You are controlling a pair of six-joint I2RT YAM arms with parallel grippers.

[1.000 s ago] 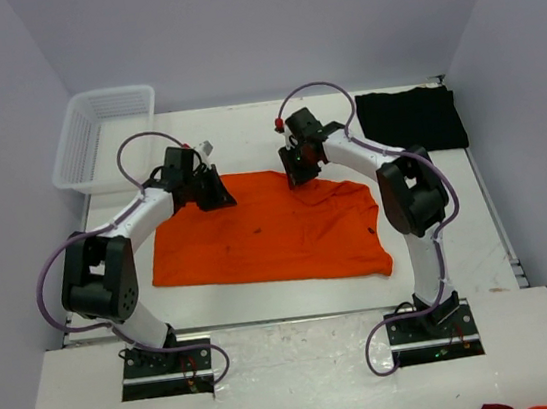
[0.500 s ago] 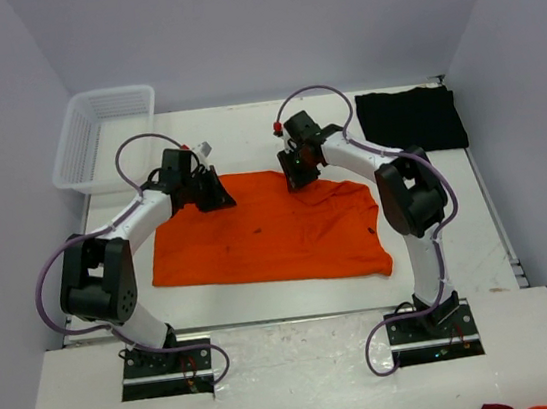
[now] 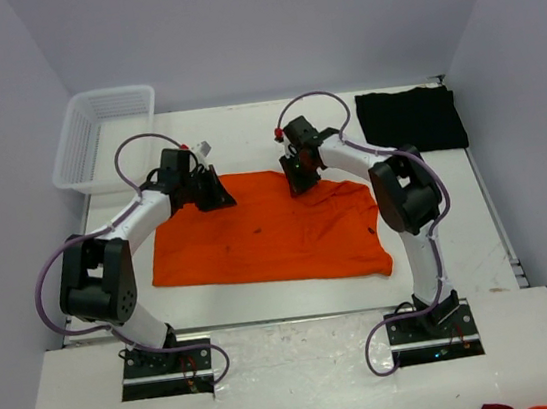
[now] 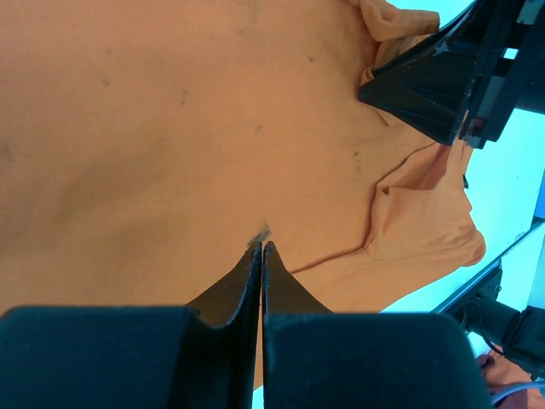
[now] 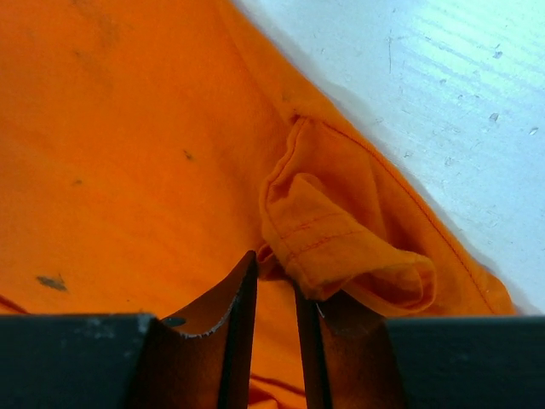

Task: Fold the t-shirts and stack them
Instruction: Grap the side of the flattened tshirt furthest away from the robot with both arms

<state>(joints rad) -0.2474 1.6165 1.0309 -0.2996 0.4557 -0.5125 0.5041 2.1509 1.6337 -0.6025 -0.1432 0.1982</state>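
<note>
White table (image 3: 267, 311), seen from above, with the two arm bases bolted at its near edge. Beyond them, in the middle of the table, the orange t-shirt (image 3: 267, 231) lies spread flat, its long side running left to right and its right end reaching nearest the bases.

Both arms reach to the shirt's far edge. The left gripper (image 3: 216, 196) sits at the far left corner of the cloth. In the left wrist view its fingers are pressed together, tips in the air above the orange fabric close to the hem; no cloth is nipped between them. The right gripper (image 5: 274, 274) sits at the far edge right of centre, where the hem is rumpled. In the right wrist view its fingers stand a narrow gap apart at a rolled fold of the hem, part of the fold lying at the mouth of the gap; whether they clamp it cannot be told.

Farther back, the white mesh basket (image 3: 103, 134) stands at the far left corner. The black t-shirt (image 3: 411, 119) lies folded at the far right corner, well apart from the orange one.
</note>
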